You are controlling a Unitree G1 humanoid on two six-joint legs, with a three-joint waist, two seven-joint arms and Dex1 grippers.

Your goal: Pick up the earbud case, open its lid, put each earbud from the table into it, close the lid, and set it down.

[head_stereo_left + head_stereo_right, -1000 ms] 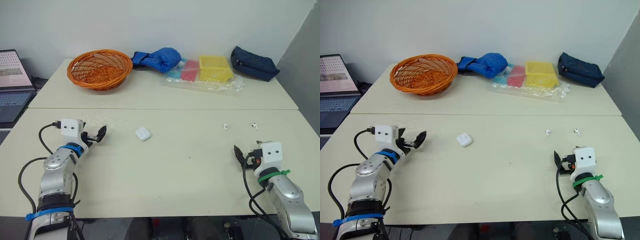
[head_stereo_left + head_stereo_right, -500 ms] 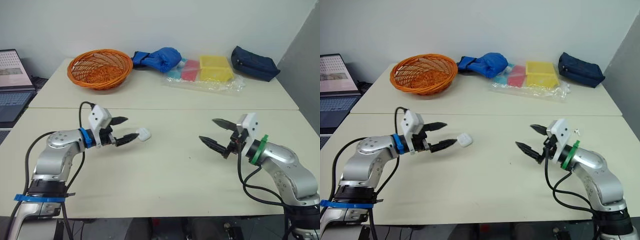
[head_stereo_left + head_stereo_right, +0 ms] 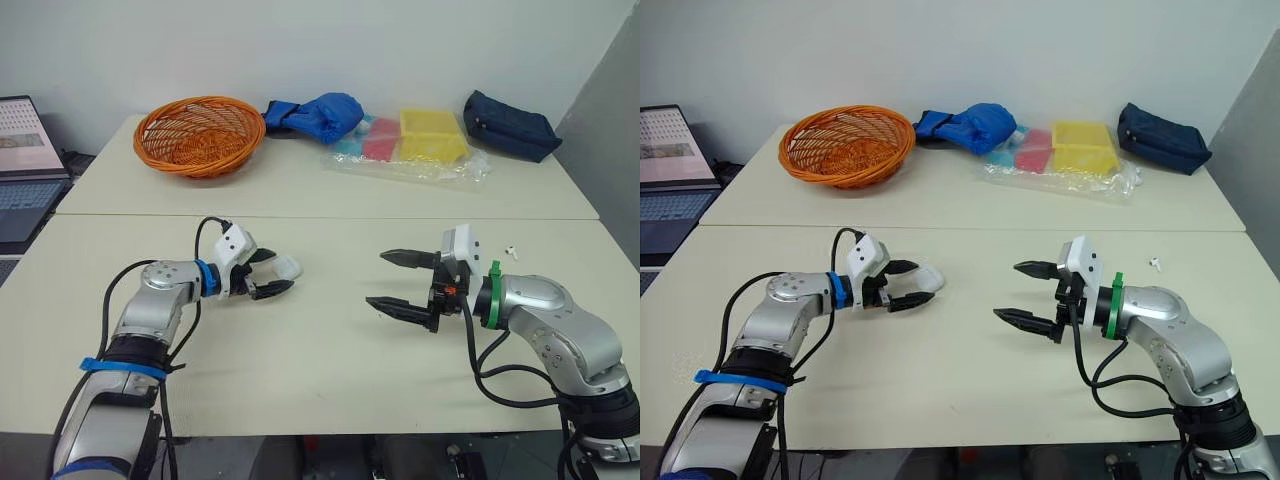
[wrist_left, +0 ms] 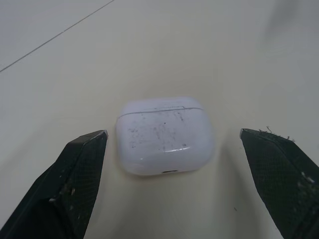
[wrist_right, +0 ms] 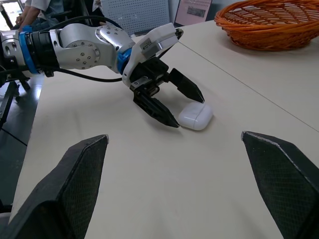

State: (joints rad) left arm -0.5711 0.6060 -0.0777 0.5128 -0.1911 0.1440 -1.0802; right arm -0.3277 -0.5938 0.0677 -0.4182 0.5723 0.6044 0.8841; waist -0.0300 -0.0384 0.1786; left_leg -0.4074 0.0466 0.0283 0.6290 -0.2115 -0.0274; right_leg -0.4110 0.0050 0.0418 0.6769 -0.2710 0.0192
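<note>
Since half a second ago the left gripper (image 3: 281, 271) has pushed forward until its fingers straddle the earbud case (image 3: 288, 266), and the right gripper (image 3: 376, 278) has swung inward over the table (image 3: 320, 350), closer to the left one. In the head views the left forearm lies low and nearly level, its two black fingers spread, with the small white case between their tips. The right arm is bent at the elbow, its forearm reaching across toward the left gripper, and its long pointed fingers are held wide apart, one above the other, gripping nothing. One tiny white earbud (image 3: 510, 249) lies on the table behind the right forearm, well away from the case. In the left wrist view the case lies flat on the matte cream tabletop: a glossy rounded-corner pebble, flecked with dark scuffs, a fine lid seam running across its far end, the lid down. The cross-hatched black fingers (image 4: 75, 189) flank it with bare table on each side, touching neither flank. In the right wrist view that gripper's own blunt fingers (image 5: 70, 194) stand far apart; ahead of them, the case rests at the tips of the left gripper, and a woven orange basket (image 5: 279, 25) sits beyond.
</note>
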